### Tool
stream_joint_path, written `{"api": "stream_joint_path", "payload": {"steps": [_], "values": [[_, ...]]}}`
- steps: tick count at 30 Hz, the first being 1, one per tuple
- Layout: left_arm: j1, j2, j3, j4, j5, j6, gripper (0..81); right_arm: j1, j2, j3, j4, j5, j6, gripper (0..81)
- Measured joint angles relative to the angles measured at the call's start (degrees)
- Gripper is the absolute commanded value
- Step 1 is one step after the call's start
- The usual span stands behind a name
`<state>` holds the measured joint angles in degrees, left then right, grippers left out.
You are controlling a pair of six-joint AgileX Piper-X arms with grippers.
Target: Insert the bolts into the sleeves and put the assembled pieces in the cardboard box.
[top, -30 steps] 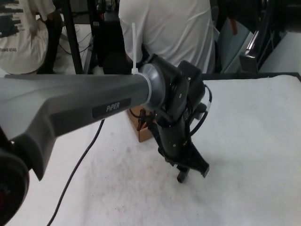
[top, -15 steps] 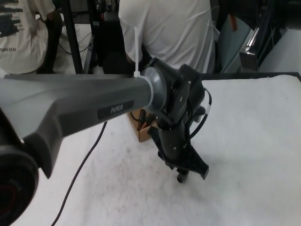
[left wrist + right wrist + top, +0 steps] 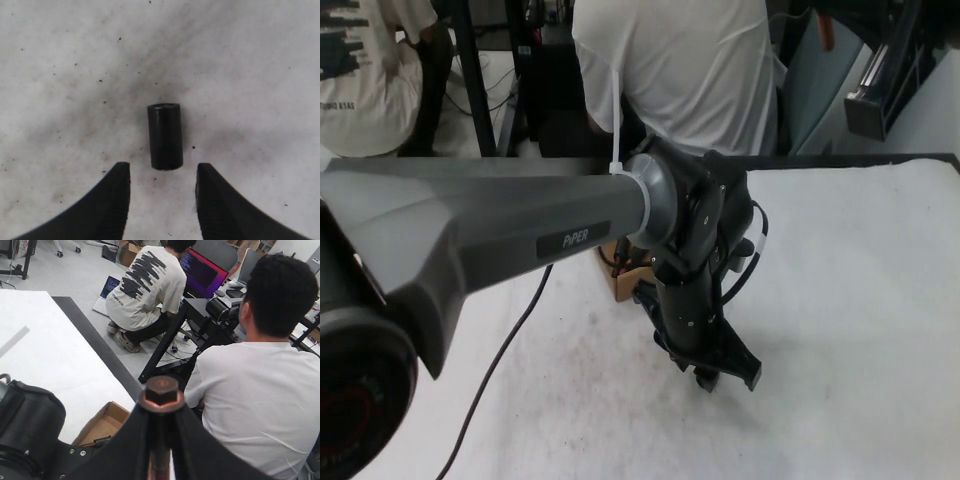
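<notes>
Hovering left gripper point(image 3: 162, 169) at sleeve point(image 3: 165, 136), jaws apart, straddling its end. Sleeve lies loose on bench point(image 3: 250, 65), near-right of box point(image 3: 120, 412). Right gripper point(image 3: 161, 412) clamped on bolt point(image 3: 161, 390). Judging: this pair's insertion and boxing still to do.

**Fig.** High view: even, diffuse light from overhead. The white bench point(image 3: 860, 300) is brightest at the right of the frame, and the left arm point(image 3: 490, 215) carries a pale sheen along its grey upper face. Under the left gripper point(image 3: 725, 378) there is only a faint, soft-edged shadow. Left wrist view: flat light, with the sleeve point(image 3: 165, 136) black save a thin highlight down one side and casting a weak shadow on the cloth; the fingers point(image 3: 107, 210) read as dark shapes. Right wrist view: bright room, a glowing monitor point(image 3: 202, 275), and the bolt point(image 3: 161, 390) head rimmed with light
</notes>
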<state>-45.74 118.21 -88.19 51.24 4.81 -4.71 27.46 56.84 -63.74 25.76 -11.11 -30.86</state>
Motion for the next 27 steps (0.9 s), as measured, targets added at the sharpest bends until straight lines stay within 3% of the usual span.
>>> {"api": "stream_joint_path", "payload": {"steps": [23,27], "values": [[0.0,1.1,0.0,-1.0,2.6,-1.0,39.6,0.0,-0.1,0.0,0.0,0.0,-0.2,0.8],[0.0,1.1,0.0,-1.9,2.6,-1.3,32.8,0.0,-0.3,0.0,-0.4,0.0,-0.3,0.8]]}}
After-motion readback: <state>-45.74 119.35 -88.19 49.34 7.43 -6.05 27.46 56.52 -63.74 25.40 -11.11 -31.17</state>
